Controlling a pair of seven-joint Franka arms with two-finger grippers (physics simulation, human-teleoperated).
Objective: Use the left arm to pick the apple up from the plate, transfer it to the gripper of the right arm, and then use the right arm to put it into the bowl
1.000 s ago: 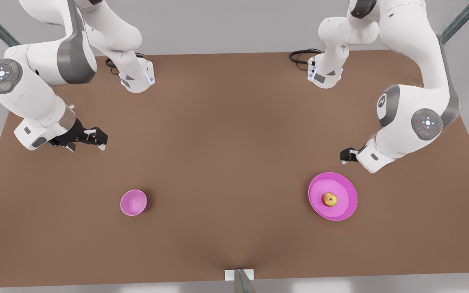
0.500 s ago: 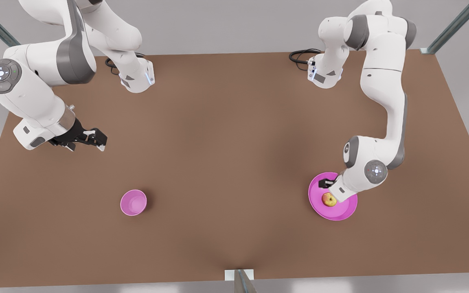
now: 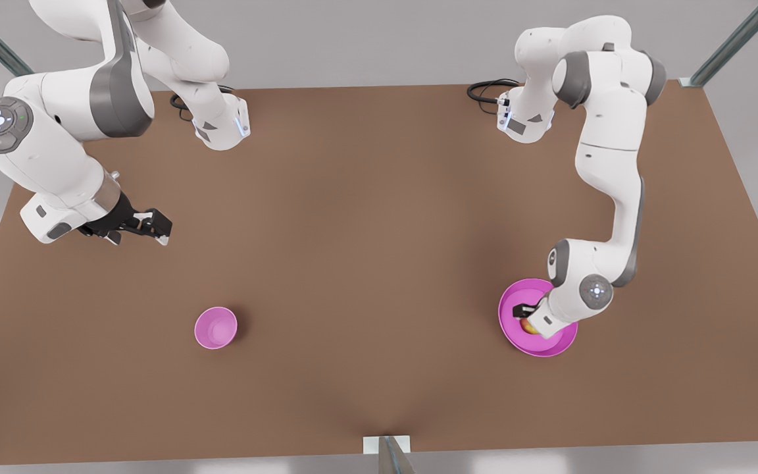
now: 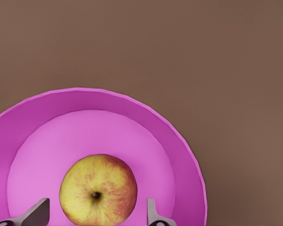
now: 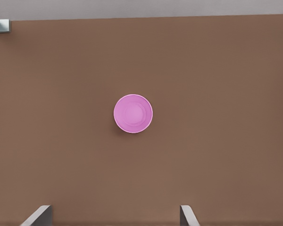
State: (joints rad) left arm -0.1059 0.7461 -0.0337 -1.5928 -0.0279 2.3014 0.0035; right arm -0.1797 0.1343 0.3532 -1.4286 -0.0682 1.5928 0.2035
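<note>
The yellow-green, red-blushed apple lies in the middle of the wide pink plate. My left gripper is open, low over the plate, with one finger on each side of the apple and apart from it. In the front view this gripper covers most of the apple on the plate, at the front view's right. The small deep pink bowl stands toward the front view's left. My right gripper waits open and holds nothing, well behind the bowl.
Brown table with open surface between bowl and plate. Both arm bases and black cables stand at the back edge. A small metal bracket sits at the front edge.
The left arm swung forward and came down onto the plate, so its open fingers now straddle the apple. The right arm has barely moved.
</note>
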